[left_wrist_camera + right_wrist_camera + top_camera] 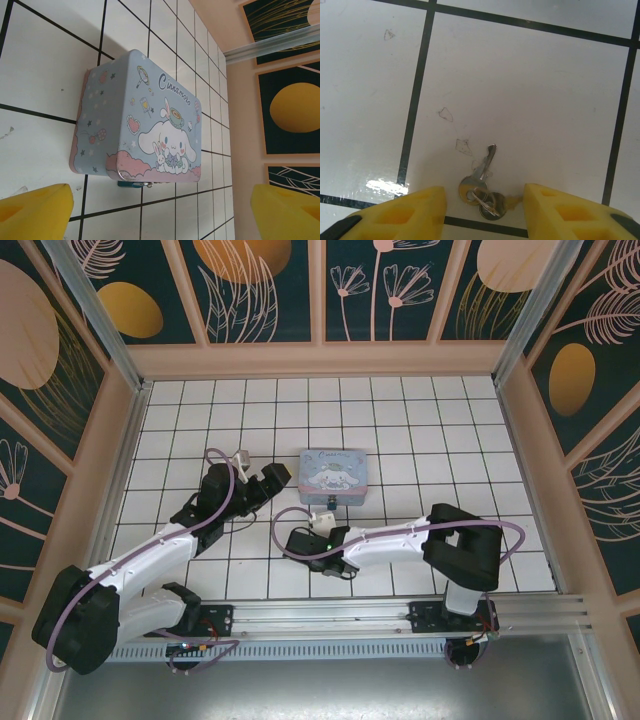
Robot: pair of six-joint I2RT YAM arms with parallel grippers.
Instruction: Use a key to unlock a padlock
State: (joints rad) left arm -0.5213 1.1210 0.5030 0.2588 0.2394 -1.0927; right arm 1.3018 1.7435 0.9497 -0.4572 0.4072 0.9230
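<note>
Yellow fingers of the right gripper (484, 196) stand apart on either side of the key (481, 172). It lies flat on the white tile floor (530, 85) just ahead of the fingertips, head nearest the gripper and blade pointing away. A small ring and what looks like a second key sit at the head. Neither finger touches it, so the key is bracketed but not yet picked up. The left gripper (160, 205) hangs with its fingers spread wide and nothing between them, facing the pale blue tin (145, 110) ahead of it. At the tin's edge nearest that gripper a small dark shape with a glint of metal pokes out, which I take to be the padlock (132, 184); whether it is fastened I cannot tell. By my reading the task is at its first step: grasping the key, steadying the padlock, inserting and turning all remain.
</note>
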